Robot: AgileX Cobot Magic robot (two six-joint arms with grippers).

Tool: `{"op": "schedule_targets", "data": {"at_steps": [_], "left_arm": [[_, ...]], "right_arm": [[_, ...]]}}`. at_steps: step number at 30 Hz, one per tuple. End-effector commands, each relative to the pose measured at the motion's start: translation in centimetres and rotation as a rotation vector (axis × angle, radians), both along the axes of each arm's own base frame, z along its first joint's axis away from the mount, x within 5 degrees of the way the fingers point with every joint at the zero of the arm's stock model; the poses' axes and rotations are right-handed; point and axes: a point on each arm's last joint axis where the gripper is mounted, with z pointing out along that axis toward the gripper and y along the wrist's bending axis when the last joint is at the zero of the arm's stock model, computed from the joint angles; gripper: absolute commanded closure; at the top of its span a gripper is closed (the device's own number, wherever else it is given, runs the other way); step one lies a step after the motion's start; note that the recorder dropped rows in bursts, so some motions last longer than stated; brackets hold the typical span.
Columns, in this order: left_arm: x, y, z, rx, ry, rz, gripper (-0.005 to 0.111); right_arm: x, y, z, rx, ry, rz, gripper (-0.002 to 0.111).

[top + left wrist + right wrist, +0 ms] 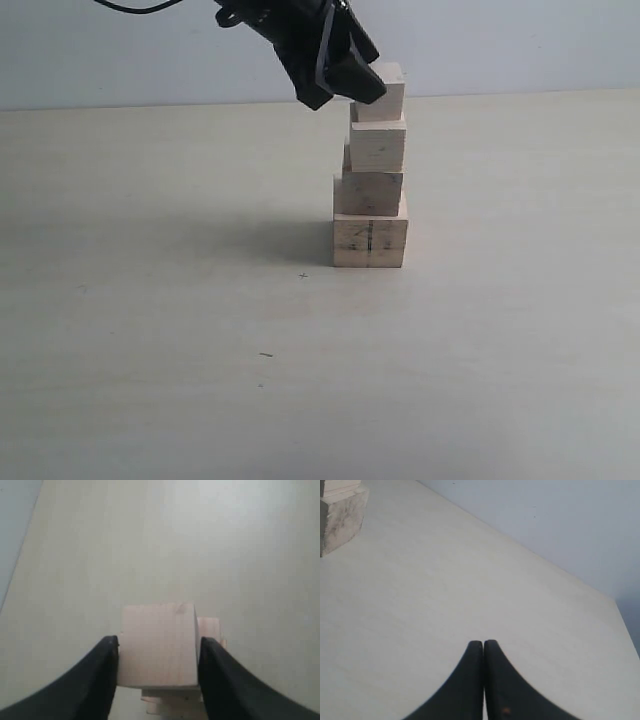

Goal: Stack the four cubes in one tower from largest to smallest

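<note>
The tower (370, 190) stands mid-table: the largest cube (370, 241) with dark side marks at the base, a tan cube (369, 191) on it, then a pale cube (378, 146). The smallest cube (388, 92) rests on top, set slightly to the right. My left gripper (362, 84) comes down from the upper left and is shut on this top cube (157, 642), one black finger (102, 670) on each side. Lower cubes (172, 700) peek out beneath it. My right gripper (483, 643) is shut and empty over bare table, with the tower's base (340, 517) far off.
The pale wooden table (150, 330) stretches all round the tower. A light wall (520, 40) runs behind the table's far edge. The table's far edge and corner (615, 600) show in the right wrist view.
</note>
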Motion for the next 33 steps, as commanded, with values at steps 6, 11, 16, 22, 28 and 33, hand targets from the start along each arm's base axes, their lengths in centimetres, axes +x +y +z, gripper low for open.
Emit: {"op": "schedule_targets", "data": {"at_steps": [6, 11, 16, 22, 28, 33], "left_arm": [[0.5, -0.3, -0.1, -0.026, -0.034, 0.041, 0.107], [-0.1, 0.0, 1.2, -0.031, -0.038, 0.020, 0.107], [-0.9, 0.2, 2.0, -0.026, -0.025, -0.012, 0.107], [-1.0, 0.1, 2.2, -0.051, -0.011, -0.010, 0.107], [-1.0, 0.1, 2.2, -0.050, -0.014, -0.012, 0.107], [-1.0, 0.1, 2.2, -0.050, -0.018, -0.014, 0.107]], "right_arm": [[-0.1, 0.0, -0.1, 0.002, -0.002, 0.001, 0.108], [-0.1, 0.0, -0.1, 0.002, -0.002, 0.001, 0.108], [-0.1, 0.0, -0.1, 0.002, -0.002, 0.001, 0.108], [-0.1, 0.0, -0.1, 0.002, -0.002, 0.001, 0.108], [-0.1, 0.0, -0.1, 0.002, -0.002, 0.001, 0.108], [-0.1, 0.0, -0.1, 0.002, -0.002, 0.001, 0.108]]}}
